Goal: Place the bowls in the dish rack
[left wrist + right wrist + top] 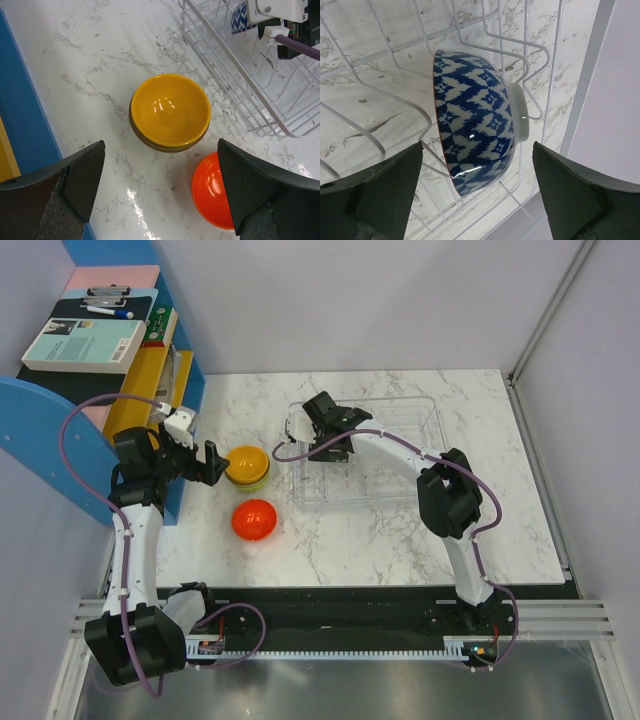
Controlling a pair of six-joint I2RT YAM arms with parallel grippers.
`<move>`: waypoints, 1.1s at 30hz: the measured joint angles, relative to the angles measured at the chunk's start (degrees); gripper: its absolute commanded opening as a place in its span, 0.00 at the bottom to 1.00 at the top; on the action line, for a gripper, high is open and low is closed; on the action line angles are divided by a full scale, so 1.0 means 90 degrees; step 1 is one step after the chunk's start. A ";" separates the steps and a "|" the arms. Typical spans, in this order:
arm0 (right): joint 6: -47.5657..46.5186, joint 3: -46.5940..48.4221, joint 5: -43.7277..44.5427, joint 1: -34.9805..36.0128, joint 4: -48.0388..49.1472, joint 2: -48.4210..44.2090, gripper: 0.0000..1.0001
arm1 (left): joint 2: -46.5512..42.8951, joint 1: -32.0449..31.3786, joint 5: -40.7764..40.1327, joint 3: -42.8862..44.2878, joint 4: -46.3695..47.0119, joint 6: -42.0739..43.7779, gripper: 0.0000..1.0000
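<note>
1. We see the table [400, 540] w/ a white, grey-veined marble-look top, glossy in the left wrist view.
2. The dish rack [425, 455] is a clear rectangular plastic tray w/ thin white wire dividers; it sits on the table's far-middle part.
3. The zigzag bowl [475, 125] stands on edge between the wires at the rack's left end. It has a blue-white pattern, a shiny glaze and a plain white foot ring.
4. The right hand [477, 150] is spread wide, w/ one dark finger on each side of that bowl and neither touching it.
5. The yellow-orange bowl [170, 110] is smooth and round, nested on the lime green bowl [257, 482], left of the rack.
6. The red-orange bowl [212, 197] is glossy and lies just beside the stack, on its near side.
7. The left hand [160, 165] hangs above these bowls, fingers apart, holding nothing.
8. The book [82, 343] on the blue shelf [40, 440] has cover text too small to read.
</note>
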 measured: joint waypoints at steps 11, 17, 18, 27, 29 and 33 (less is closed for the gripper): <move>0.0517 0.0070 -0.0034 0.0000 -0.0134 -0.0583 0.98 | -0.0005 0.0005 0.0352 0.0000 -0.0204 0.0209 1.00; 0.1229 -0.0172 -0.0486 0.0000 -0.0092 -0.1795 0.97 | -0.0027 0.0005 0.0525 -0.0058 -0.0894 0.0974 1.00; 0.1353 -0.0325 -0.0566 0.0000 -0.0090 -0.2072 0.98 | -0.0024 0.0005 0.0542 -0.0061 -0.1037 0.1110 1.00; 0.2113 -0.1552 -0.1396 0.0000 -0.0100 -0.4024 0.98 | 0.0155 -0.0049 0.0415 -0.0136 -0.2375 0.2370 1.00; 0.2166 -0.1700 -0.1508 0.0000 -0.0109 -0.4262 0.98 | 0.0325 -0.0097 0.0291 -0.0202 -0.2516 0.2499 1.00; 0.2232 -0.1914 -0.1654 0.0000 -0.0117 -0.4583 0.97 | 0.0663 -0.0284 0.0085 -0.0340 -0.2691 0.2601 1.00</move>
